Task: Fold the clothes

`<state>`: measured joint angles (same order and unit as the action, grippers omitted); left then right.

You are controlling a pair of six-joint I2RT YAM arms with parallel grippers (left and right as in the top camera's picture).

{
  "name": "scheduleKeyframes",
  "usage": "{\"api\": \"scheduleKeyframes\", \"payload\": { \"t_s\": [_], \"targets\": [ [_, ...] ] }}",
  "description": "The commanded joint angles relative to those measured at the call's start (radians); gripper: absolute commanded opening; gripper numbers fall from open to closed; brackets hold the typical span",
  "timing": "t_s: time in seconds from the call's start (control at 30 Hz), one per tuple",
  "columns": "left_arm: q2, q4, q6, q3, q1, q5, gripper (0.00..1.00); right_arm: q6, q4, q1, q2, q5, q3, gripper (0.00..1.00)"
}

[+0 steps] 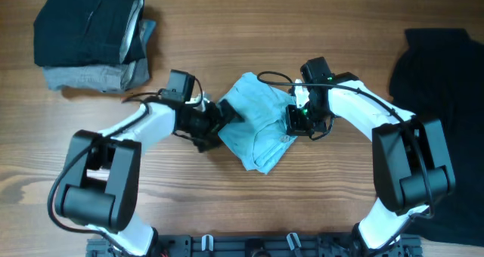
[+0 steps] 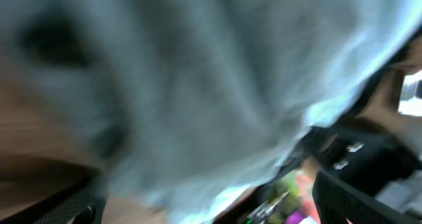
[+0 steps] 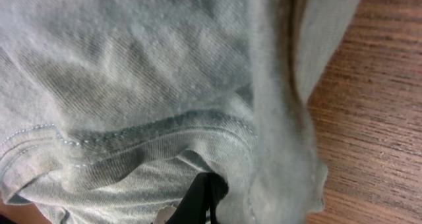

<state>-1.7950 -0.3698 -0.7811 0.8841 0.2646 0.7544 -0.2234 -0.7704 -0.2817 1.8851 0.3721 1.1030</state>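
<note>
The light blue t-shirt [image 1: 259,122] lies crumpled in a loose bunch at the middle of the table. My left gripper [image 1: 225,118] is at the shirt's left edge. The left wrist view is blurred, with the shirt [image 2: 198,85] filling it. Its dark fingers sit far apart at the bottom corners, so the left gripper [image 2: 211,211] looks open. My right gripper [image 1: 295,121] is at the shirt's right edge. In the right wrist view its black fingers [image 3: 208,199] are pinched together on a fold of the shirt [image 3: 132,72] near a stitched hem.
A stack of folded black and grey garments [image 1: 91,38] lies at the back left. A large black garment [image 1: 439,98] lies along the right side. Bare wooden table [image 1: 227,30] surrounds the shirt.
</note>
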Motion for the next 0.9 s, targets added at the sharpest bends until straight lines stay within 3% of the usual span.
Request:
{"api": "scheduleKeyframes", "payload": {
  "t_s": [0.0, 0.23, 0.4, 0.57, 0.67, 0.77, 0.83, 0.87],
  "targets": [
    [-0.020, 0.136, -0.255, -0.090, 0.073, -0.080, 1.00, -0.008, -0.001, -0.002, 0.009, -0.025, -0.005, 0.05],
    [-0.023, 0.212, -0.380, -0.101, 0.206, -0.314, 0.93, -0.008, -0.001, -0.002, 0.009, -0.025, -0.005, 0.05],
    [-0.023, 0.285, -0.380, -0.101, 0.213, -0.419, 0.67, -0.008, -0.002, -0.002, 0.009, -0.025, -0.005, 0.04],
    [-0.023, 0.296, -0.379, -0.101, 0.213, -0.473, 0.50, -0.011, -0.002, -0.002, 0.009, -0.025, -0.005, 0.04],
    [-0.023, 0.311, -0.375, -0.101, 0.213, -0.477, 0.64, -0.012, -0.002, -0.002, 0.009, -0.025, -0.005, 0.04],
    [-0.023, 0.367, -0.318, -0.101, 0.216, -0.487, 0.66, -0.013, -0.002, -0.002, 0.009, -0.025, -0.005, 0.04],
    [-0.023, 0.423, -0.266, -0.101, 0.224, -0.489, 0.80, -0.012, -0.002, -0.002, 0.009, -0.025, -0.005, 0.04],
    [-0.024, 0.422, -0.266, -0.101, 0.227, -0.492, 0.81, -0.012, -0.002, -0.002, 0.009, -0.025, -0.005, 0.05]
  ]
}}
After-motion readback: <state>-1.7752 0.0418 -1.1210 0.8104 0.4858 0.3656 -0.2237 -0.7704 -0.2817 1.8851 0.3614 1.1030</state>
